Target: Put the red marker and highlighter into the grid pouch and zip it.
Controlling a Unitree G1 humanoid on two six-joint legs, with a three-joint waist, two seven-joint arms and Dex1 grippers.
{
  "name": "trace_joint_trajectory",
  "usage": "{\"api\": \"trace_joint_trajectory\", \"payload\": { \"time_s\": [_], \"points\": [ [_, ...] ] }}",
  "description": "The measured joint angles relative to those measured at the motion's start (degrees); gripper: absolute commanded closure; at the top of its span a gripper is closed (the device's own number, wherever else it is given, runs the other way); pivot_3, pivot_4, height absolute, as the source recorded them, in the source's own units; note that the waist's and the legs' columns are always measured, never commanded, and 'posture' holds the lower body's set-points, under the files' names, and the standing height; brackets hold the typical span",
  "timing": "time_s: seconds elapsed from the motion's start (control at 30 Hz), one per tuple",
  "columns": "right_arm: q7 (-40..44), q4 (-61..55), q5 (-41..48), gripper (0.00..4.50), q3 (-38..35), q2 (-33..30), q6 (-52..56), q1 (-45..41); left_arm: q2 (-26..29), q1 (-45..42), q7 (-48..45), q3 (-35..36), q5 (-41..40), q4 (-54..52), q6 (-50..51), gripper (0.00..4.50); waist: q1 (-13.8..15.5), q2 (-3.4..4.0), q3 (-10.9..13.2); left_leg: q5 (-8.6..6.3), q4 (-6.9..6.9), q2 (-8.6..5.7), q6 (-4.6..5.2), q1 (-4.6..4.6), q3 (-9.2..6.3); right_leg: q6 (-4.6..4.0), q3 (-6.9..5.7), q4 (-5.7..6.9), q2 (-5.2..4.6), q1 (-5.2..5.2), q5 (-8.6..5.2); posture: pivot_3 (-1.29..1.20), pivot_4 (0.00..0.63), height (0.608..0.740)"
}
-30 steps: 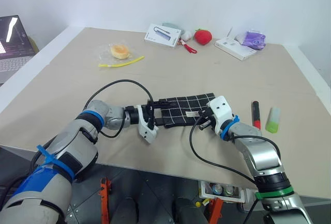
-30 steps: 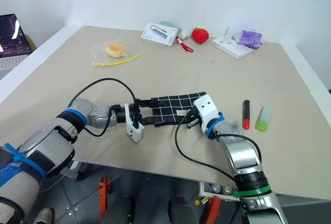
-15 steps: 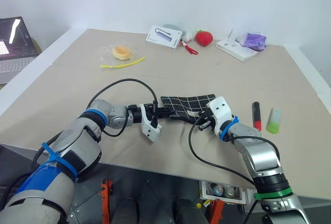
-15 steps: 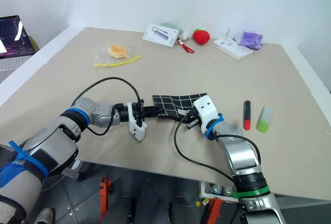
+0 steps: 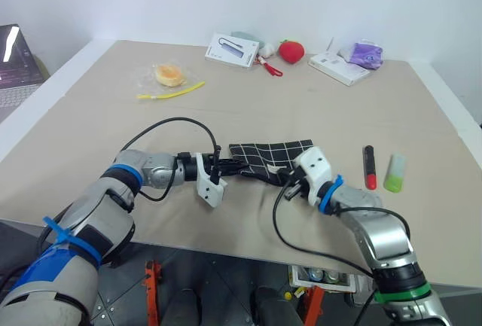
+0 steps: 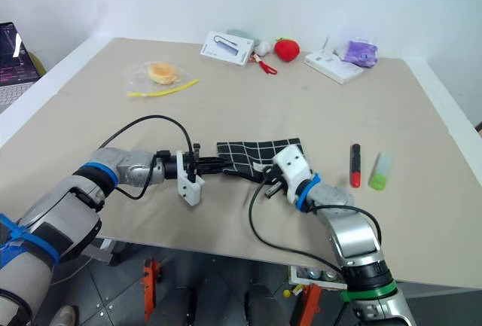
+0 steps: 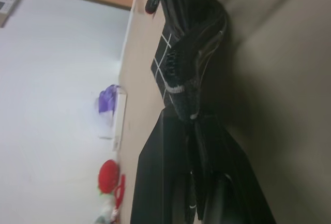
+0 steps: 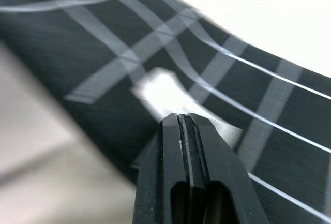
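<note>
Between your two grippers, near table's (image 5: pixel 113 138) front edge: pouch (image 5: pixel 271 159), crumpled. Left gripper (image 5: pixel 224 168) pinches its left end, right gripper (image 5: pixel 290 187) pressed together at label side, likely bracing for unzipping. Marker (image 5: pixel 369 166), highlighter (image 5: pixel 395 172) wait just right, side by side, not yet inside.

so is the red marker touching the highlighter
Apart. The left eye view shows bare table between the red marker and the highlighter, lying side by side to the right of the grid pouch.
</note>
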Motion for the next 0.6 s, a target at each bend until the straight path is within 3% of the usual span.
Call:
{"api": "trace_joint_trajectory", "payload": {
  "time_s": [0.27, 0.6],
  "points": [
    [0.2, 1.1, 0.3, 4.5, 1.1, 1.6, -0.5, -1.3, 2.4, 4.7, -12.1, 3.5, -7.8, -6.1, -0.1, 4.45, -0.1, 0.0, 0.0, 0.0, 0.05, 0.01, 0.0, 0.03, 0.01, -0.06, 0.0, 0.02, 0.01, 0.01, 0.04, 0.0, 0.15, 0.733],
    [-0.9, -2.8, 7.3, 4.5, -11.1, -0.2, 3.1, -4.8, 7.2, 10.3, -22.7, 6.7, -13.7, -15.4, 2.5, 4.45, -0.6, 0.05, 0.0, -0.01, -0.06, 0.18, 0.02, 0.06, -0.01, -0.24, 0.0, 0.1, 0.17, -0.07, 0.02, 0.0, 0.15, 0.733]
  ]
}}
